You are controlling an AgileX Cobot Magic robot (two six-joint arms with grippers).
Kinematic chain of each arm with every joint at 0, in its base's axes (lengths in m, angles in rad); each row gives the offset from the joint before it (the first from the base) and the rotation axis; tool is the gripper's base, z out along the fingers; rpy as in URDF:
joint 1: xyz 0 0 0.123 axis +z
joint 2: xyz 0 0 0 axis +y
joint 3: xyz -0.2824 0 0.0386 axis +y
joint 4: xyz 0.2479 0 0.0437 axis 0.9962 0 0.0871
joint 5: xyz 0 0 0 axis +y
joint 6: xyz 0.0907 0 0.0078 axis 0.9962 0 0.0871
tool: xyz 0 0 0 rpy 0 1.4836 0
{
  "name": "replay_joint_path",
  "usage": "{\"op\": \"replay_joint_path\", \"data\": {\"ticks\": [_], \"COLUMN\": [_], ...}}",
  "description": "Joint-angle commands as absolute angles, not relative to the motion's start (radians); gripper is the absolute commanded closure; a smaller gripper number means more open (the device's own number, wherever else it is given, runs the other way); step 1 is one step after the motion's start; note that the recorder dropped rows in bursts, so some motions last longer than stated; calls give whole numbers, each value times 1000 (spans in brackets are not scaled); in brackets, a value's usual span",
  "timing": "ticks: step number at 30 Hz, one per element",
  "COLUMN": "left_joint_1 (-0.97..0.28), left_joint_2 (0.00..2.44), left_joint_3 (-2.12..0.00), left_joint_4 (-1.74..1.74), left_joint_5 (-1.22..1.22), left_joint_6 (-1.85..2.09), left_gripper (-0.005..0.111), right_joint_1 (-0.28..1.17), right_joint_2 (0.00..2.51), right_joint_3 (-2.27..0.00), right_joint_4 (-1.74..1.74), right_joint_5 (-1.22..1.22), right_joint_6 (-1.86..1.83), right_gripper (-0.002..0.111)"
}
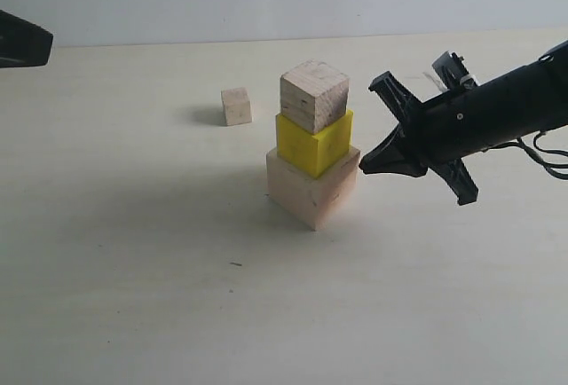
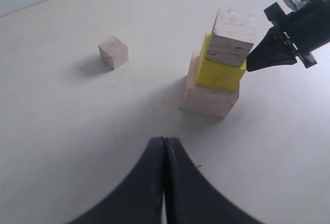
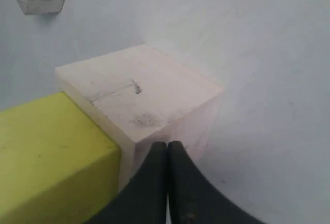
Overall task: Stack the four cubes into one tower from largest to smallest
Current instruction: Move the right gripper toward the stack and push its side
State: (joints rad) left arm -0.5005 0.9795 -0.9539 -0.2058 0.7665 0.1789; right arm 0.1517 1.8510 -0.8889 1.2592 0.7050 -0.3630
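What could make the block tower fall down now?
1. The right gripper, shut, sits very close to the largest cube; a small bump could knock it all over.
2. The yellow cube and grainy cube sit twisted and off-centre, so adding the smallest cube, lying apart on the table, might tip them.

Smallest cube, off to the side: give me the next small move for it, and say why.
Probably open the left gripper and reach toward the smallest cube. It sits alone on the table, apart from the tower, which holds only three cubes so far. The left gripper is shut and empty, while the right gripper is shut close beside the tower's base.
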Motion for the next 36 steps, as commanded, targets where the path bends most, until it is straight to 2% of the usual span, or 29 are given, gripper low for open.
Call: {"op": "replay_joint_path", "data": {"ticks": [1, 36], "left_joint_1": [-498, -498], "left_joint_2": [974, 974], "left_joint_3": [-953, -953], "left_joint_4": [-203, -202], "left_joint_5": [755, 754], "left_joint_6": [179, 179], "left_gripper": [107, 107], "right_joint_1": [145, 147], "right_joint_2": [1862, 1972], "right_joint_3": [-897, -933], "right_joint_4": [1250, 1517], "right_joint_5": [710, 694], "right_joint_6": [-374, -558], "right_gripper": [108, 108]}}
